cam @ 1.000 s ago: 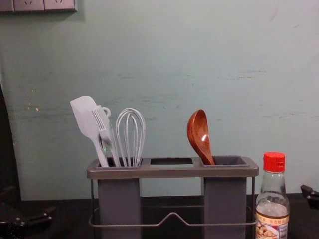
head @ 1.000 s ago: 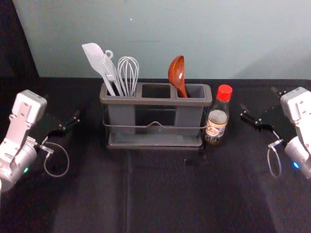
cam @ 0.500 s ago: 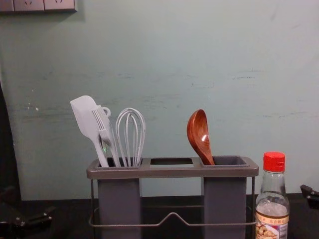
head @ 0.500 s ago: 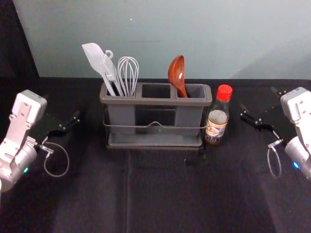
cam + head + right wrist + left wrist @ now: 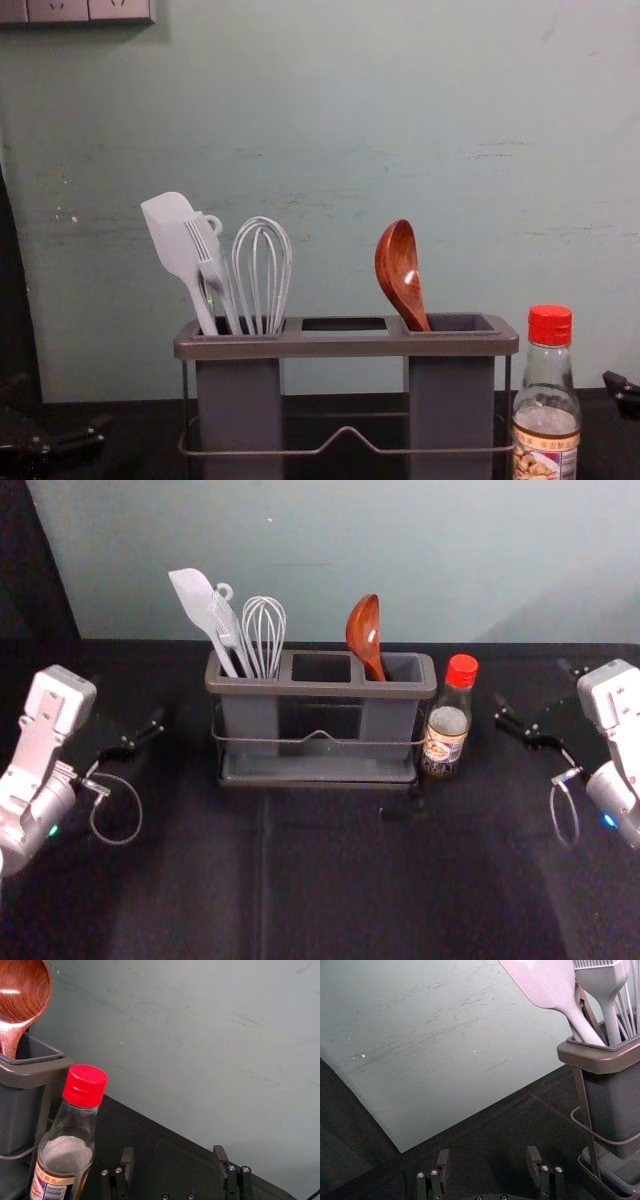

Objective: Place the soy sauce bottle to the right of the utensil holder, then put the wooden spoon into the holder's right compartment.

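The left gripper (image 5: pixel 126 702) is open and holds nothing, off the holder's left side; the left wrist view shows the gripper (image 5: pixel 488 1159) with its fingers wide apart. Off to the right of the bottle is the right gripper (image 5: pixel 533 684), also open and empty; in the right wrist view the gripper (image 5: pixel 173 1157) has only dark cloth between its fingers. The soy sauce bottle (image 5: pixel 447 725), red-capped, stands upright just right of the utensil holder (image 5: pixel 320 689). The wooden spoon (image 5: pixel 364 632) leans in the holder's right compartment, bowl up, its lower handle hidden inside.
A white spatula (image 5: pixel 172 240), a brush (image 5: pixel 208 262) and a whisk (image 5: pixel 262 275) occupy the holder's left compartment. Behind the black-covered table (image 5: pixel 330 880) rises a pale wall (image 5: pixel 330 120). Wire loops hang near both wrists.
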